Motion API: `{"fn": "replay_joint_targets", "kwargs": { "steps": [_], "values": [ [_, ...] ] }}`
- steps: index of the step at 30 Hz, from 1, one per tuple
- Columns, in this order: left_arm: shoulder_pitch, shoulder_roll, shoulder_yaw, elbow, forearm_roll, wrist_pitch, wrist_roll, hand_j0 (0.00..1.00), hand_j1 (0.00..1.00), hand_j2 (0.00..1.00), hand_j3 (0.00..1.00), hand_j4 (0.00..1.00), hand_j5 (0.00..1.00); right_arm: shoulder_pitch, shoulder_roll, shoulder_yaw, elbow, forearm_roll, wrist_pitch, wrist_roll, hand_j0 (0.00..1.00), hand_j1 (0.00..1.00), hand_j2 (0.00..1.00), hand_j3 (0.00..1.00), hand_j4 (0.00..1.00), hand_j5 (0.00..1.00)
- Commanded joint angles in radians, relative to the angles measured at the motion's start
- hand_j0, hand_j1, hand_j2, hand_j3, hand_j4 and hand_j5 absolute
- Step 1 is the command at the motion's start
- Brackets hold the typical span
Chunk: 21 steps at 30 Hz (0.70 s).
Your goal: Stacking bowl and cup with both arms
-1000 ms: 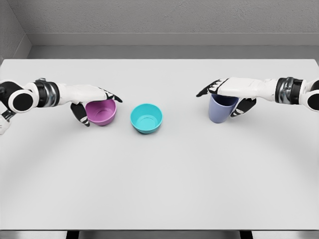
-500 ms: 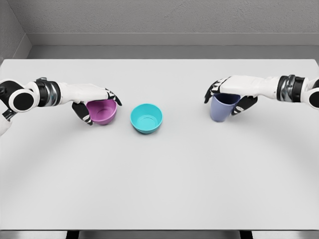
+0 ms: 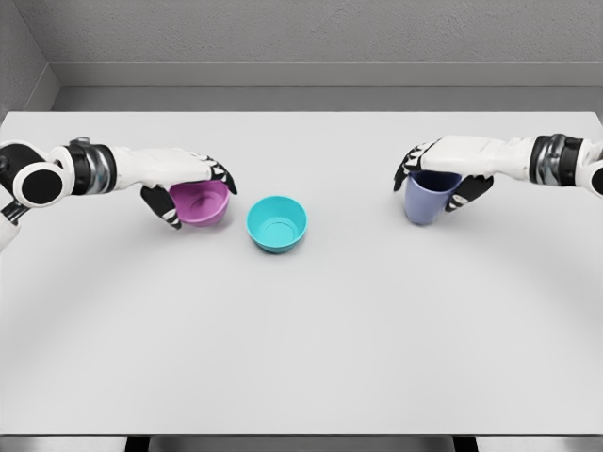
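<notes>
Fingers of the left hand (image 3: 179, 179) clamp the purple bowl (image 3: 200, 203), the right hand (image 3: 443, 165) the blue cup (image 3: 426, 199); both now lifted, ready for stacking into the teal bowl (image 3: 277, 224).

Table (image 3: 301, 358): white, flat top, spans nearly full frame. Wall (image 3: 311, 28): grey, textured, behind table's far edge.

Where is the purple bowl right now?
In the head view the purple bowl is left of centre above the table, gripped by the left hand, just left of the teal bowl.
</notes>
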Motion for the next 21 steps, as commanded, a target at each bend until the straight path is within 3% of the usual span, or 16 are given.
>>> {"fn": "replay_joint_targets", "kwargs": {
  "steps": [1,21],
  "values": [
    [0.0,0.005,0.005,-0.035,0.004,0.002,-0.001,0.76,0.76,0.76,0.76,0.76,0.76,0.0,-0.001,0.0,-0.001,-0.008,0.005,0.003,0.67,0.67,0.67,0.67,0.67,0.67],
    [-0.003,0.008,0.04,-0.149,-0.013,0.002,-0.001,0.74,0.74,0.74,0.74,0.74,0.74,-0.046,-0.041,0.0,-0.011,-0.01,0.005,0.003,0.68,0.68,0.68,0.68,0.68,0.68]
  ]
}}
